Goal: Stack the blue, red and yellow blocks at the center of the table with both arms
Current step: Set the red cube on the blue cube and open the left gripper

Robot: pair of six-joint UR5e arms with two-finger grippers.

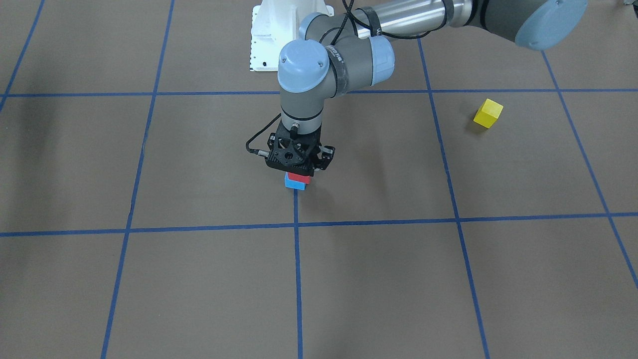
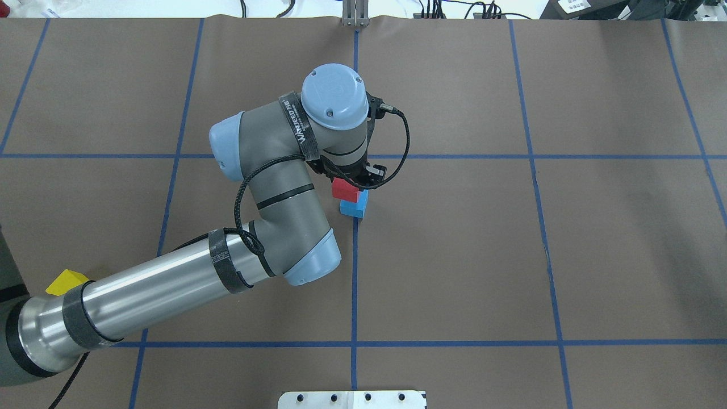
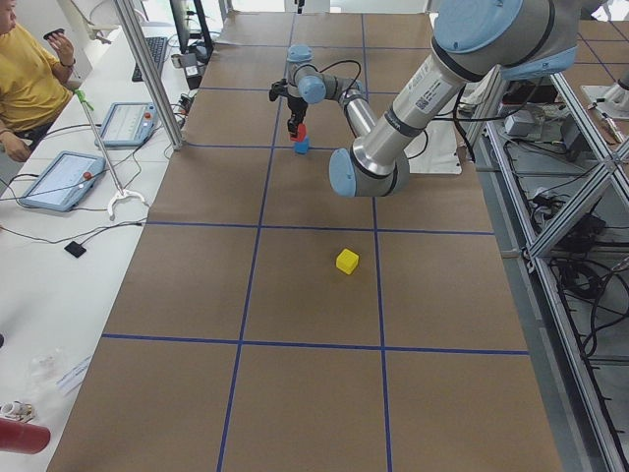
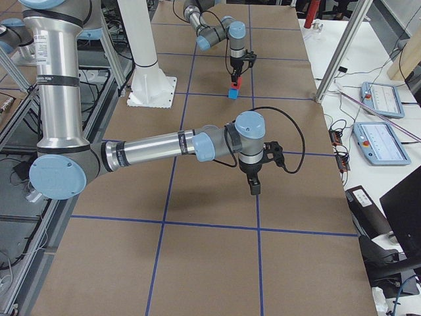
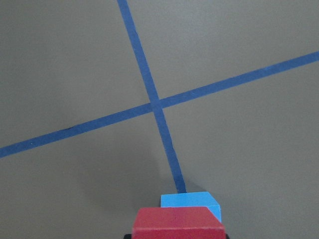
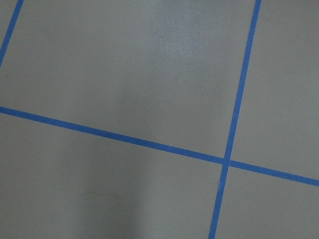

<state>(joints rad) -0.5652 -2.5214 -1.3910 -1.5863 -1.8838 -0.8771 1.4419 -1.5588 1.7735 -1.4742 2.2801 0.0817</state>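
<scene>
At the middle of the worktop (image 1: 398,279), the left arm's fingers (image 1: 324,158) grip the red block (image 1: 300,178) atop the blue block (image 1: 294,184), probably to square it up. The yellow block (image 1: 488,113) sits upper right (right arm's fingers (image 4: 254,187): can't tell).

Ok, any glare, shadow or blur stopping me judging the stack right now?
Left wrist view: tape sharp, red block cropped at the bottom edge, covering much of the blue block. Front-facing view: even light, only a soft shadow beside them. Right wrist view: pale sheen on the table, no blocks. Overhead view: the left arm hides part of the yellow block.
</scene>
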